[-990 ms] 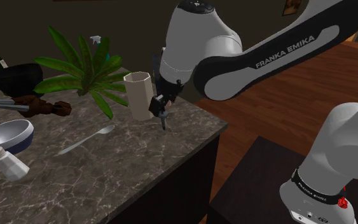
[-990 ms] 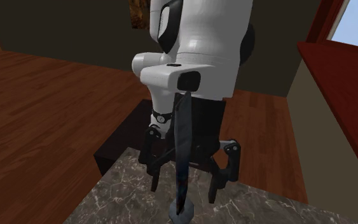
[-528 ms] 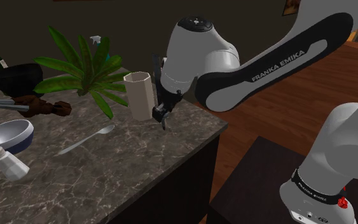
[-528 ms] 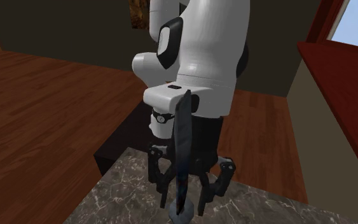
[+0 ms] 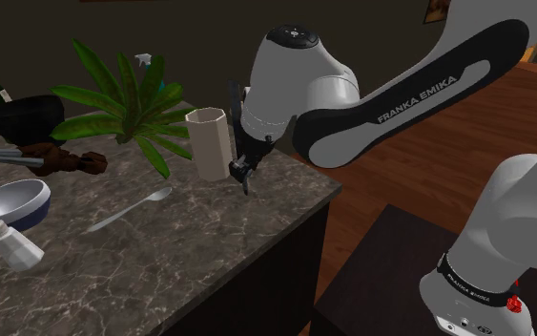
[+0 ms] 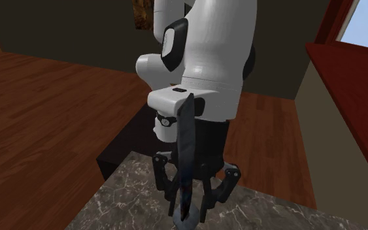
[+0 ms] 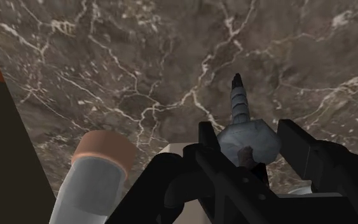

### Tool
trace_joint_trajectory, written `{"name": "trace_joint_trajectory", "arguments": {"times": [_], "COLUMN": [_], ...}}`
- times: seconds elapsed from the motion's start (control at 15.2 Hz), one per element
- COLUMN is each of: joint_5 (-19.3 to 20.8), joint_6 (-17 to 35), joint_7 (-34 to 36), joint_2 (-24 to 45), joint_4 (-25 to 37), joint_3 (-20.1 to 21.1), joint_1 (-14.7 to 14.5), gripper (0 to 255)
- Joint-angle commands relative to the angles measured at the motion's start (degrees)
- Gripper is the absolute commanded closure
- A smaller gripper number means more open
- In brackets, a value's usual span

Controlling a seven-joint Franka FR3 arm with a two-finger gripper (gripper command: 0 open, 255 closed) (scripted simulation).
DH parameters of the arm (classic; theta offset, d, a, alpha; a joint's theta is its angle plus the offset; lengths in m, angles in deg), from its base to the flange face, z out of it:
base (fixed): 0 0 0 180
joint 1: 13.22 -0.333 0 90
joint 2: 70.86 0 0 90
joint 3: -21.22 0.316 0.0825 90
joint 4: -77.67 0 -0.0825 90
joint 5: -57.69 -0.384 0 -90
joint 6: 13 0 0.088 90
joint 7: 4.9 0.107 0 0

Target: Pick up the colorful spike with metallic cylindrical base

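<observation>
The spike (image 6: pixel 186 150) is a tall, dark, narrow blade standing upright on a round grey base (image 6: pixel 186 221) on the marble counter. My gripper (image 6: pixel 190 209) is down at its lower part, shut on it with a finger on each side. In the wrist view the grey base (image 7: pixel 247 137) sits clasped between the two black fingers (image 7: pixel 209 143), and a ribbed point (image 7: pixel 238 98) juts out past them. In the shoulder view the gripper (image 5: pixel 245 179) hangs beside a white faceted cup (image 5: pixel 209 143), with the thin spike (image 5: pixel 235 105) rising above it.
The marble counter (image 5: pixel 209 248) ends close to the shoulder view's right of the gripper, with wood floor beyond. A leafy plant (image 5: pixel 123 95), a spoon (image 5: pixel 128 210), a pale bowl (image 5: pixel 10 202) and a small white bottle (image 5: pixel 13 246) lie further left. A pale brown-topped cylinder (image 7: pixel 98 172) is near the gripper.
The fingers have drawn in from wide apart and now clasp the spike. The hand dropped a little lower over the counter early on, then held still.
</observation>
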State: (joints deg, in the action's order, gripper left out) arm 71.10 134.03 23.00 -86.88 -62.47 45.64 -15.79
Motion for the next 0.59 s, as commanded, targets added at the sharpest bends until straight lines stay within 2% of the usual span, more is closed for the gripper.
{"name": "trace_joint_trajectory", "arguments": {"times": [0.0,0.53], "joint_5": [-0.04,-3.11], "joint_6": [-0.14,-6.31], "joint_7": [0.02,-3.32], "joint_2": [-0.04,-2.86], "joint_4": [0.06,3.74], "joint_3": [0.02,-1.5], "joint_1": [-0.03,-1.44], "gripper": [255,255]}}
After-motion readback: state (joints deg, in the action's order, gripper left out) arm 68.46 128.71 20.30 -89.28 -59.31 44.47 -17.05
